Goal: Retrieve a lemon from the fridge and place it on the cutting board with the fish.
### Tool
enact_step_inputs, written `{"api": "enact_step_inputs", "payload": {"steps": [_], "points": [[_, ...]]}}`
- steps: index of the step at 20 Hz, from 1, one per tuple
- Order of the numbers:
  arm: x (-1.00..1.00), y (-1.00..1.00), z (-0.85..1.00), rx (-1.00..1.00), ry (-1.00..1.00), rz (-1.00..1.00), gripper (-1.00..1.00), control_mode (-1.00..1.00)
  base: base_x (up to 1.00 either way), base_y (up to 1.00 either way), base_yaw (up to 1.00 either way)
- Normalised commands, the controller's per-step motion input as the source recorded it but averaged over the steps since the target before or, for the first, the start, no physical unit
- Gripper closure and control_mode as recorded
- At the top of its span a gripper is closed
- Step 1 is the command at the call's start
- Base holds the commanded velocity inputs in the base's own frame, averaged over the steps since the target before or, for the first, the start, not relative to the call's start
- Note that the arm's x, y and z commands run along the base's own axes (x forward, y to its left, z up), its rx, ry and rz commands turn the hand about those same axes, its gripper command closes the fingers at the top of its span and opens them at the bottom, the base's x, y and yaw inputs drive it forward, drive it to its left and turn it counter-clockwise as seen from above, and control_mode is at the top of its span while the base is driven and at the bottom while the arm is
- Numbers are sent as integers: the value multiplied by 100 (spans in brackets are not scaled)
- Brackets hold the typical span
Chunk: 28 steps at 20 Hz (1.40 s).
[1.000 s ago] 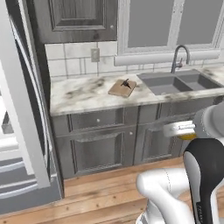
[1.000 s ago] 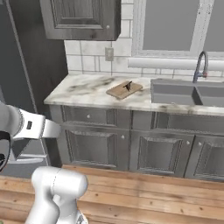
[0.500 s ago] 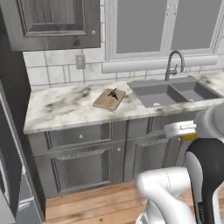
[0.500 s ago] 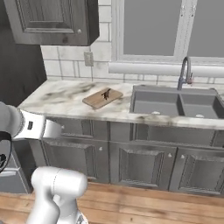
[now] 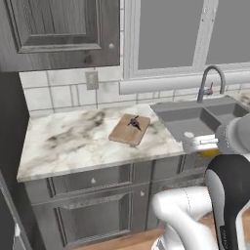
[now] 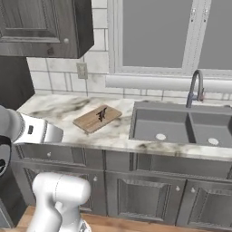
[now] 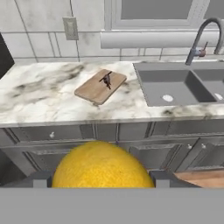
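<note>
Gripper (image 7: 99, 181) pinching the round yellow lemon (image 7: 101, 165), low in the hand view.
Small dark fish (image 5: 134, 122) lies on the light-brown wooden cutting board (image 5: 128, 132), mid-frame.

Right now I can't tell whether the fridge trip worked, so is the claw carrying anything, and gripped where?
Yes: the claw holds the small round yellow lemon, pinched across its middle, one finger on each side.

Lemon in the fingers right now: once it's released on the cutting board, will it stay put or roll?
The lemon is round and smooth, so it probably rolls if dropped. The cutting board looks flat and rimless, and the fish occupies part, so setting it down gently seems safer.
</note>
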Motion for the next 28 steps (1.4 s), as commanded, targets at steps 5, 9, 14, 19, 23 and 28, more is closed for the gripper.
{"api": "enact_step_inputs", "payload": {"steps": [5, 9, 14, 19, 23, 28], "points": [[0, 0, 0, 0, 0, 0, 100, 100, 77, -4, 0], [0, 0, 0, 0, 0, 0, 100, 100, 68, -4, 0], [0, 0, 0, 0, 0, 0, 100, 100, 42, -2, 0], [0, 0, 0, 0, 0, 0, 100, 100, 15, 0, 0], [0, 0, 0, 0, 0, 0, 100, 100, 22, 3, 0], [25, 1, -5, 0, 0, 0, 100, -100, 8, 1, 0]]}}
